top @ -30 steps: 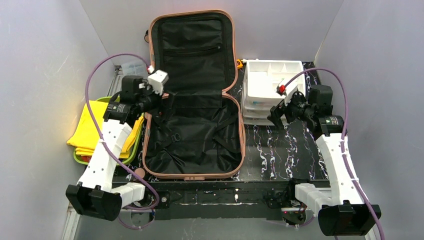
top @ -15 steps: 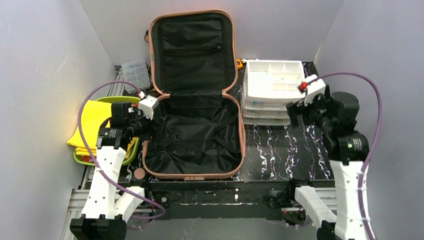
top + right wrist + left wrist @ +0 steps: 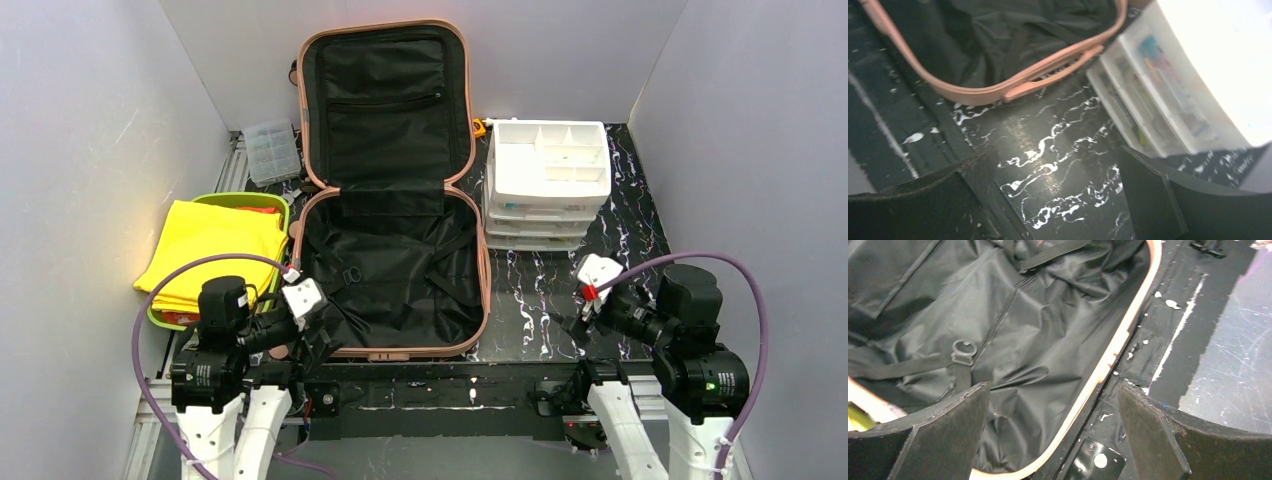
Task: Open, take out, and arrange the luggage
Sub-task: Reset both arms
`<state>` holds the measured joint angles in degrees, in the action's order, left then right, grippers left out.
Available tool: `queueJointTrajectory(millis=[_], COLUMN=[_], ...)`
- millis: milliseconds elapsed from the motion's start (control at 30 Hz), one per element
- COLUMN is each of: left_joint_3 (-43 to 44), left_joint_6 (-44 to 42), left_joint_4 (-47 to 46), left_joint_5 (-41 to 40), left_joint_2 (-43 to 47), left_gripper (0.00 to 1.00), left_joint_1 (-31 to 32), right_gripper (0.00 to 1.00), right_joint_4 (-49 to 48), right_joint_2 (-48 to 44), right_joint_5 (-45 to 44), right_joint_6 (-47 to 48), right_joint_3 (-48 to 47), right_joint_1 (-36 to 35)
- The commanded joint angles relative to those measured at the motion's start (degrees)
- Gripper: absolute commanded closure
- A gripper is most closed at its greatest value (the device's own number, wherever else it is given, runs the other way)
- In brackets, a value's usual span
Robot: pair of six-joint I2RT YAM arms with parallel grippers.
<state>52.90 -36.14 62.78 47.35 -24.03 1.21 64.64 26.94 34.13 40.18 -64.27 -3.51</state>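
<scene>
Across the middle of the table (image 3: pixel 560 290), the luggage (image 3: pixel 390 195) lies unzipped, lid (image 3: pixel 385 100) back toward the far wall (image 3: pixel 560 50), lining (image 3: pixel 400 290) bare, probably emptied. My left gripper (image 3: pixel 1053 390) and right gripper (image 3: pixel 1058 150) hang near me, jaws spread, holding nothing.

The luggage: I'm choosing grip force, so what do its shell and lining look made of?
The luggage has a shell rim that looks like smooth, rigid salmon-pink plastic, holding an even curve. Its lining looks like thin black woven fabric, perhaps nylon or polyester: it wrinkles and shows a slight sheen.
</scene>
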Motion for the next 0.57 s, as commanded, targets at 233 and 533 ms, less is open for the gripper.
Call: queueJointTrajectory(millis=[233, 533], left_joint_3=[-0.99, -0.92], left_joint_6=[-12.55, -12.77], left_joint_4=[11.79, 12.19], left_joint_5=[15.66, 15.52], left_joint_2=[-2.09, -1.89], left_gripper=[0.02, 0.02], left_joint_1=[-3.11, -3.19], right_gripper=[0.02, 0.02], right_joint_4=[-1.17, -6.28], right_joint_2=[-0.72, -0.77], right_joint_5=[16.31, 15.49], right_joint_6=[4.42, 2.53], right_joint_3=[4.25, 9.66], right_joint_1=[0.42, 0.36])
